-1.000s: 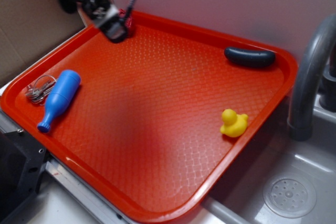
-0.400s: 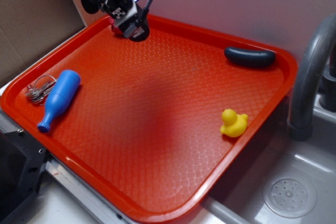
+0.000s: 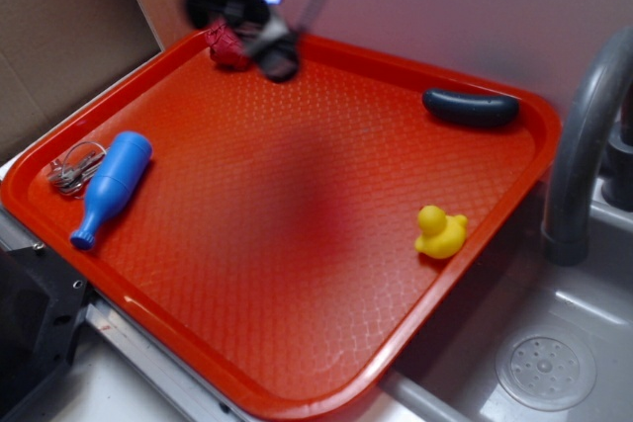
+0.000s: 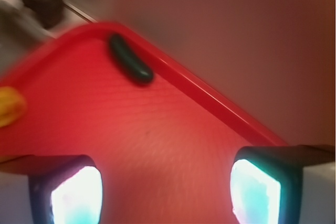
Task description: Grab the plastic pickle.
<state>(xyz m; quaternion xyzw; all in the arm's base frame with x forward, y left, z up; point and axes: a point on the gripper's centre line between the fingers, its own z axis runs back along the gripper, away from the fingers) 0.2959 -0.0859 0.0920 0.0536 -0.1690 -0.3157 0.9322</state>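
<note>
Tray (image 3: 297,244), large, red, textured with a diamond pattern, filling most of the exterior view; raised rim running along a pale wall at the back. Right of the tray, part of a grey sink (image 3: 584,323) with a round drain (image 3: 546,371) and a curved grey faucet (image 3: 584,135) rising beside the tray's right rim. Upper left, a brown cardboard sheet (image 3: 59,37) behind the tray.

Above the tray's back-left corner, blurred by motion, the gripper (image 3: 269,46) with a black cable looping up from it; in the wrist view, gripper (image 4: 168,190) with fingers (image 4: 76,192) spread wide, glowing pale at their inner faces, nothing between them but bare red tray. Just beside the gripper in the exterior view, a dark red ball (image 3: 227,44) near the back rim.

At the left of the tray, a blue plastic bottle (image 3: 111,187) lying on its side, neck toward the front rim, with a bunch of keys (image 3: 71,169) touching or just beside its wider end. Near the right rim, a small yellow duck (image 3: 440,232).

Plastic pickle (image 3: 471,107) lying flat in the tray's back-right corner, close along the back rim, well apart from the gripper; in the wrist view, plastic pickle (image 4: 130,59) seen ahead, slanted alongside the rim, with an orange-yellow blur at the left edge.
</note>
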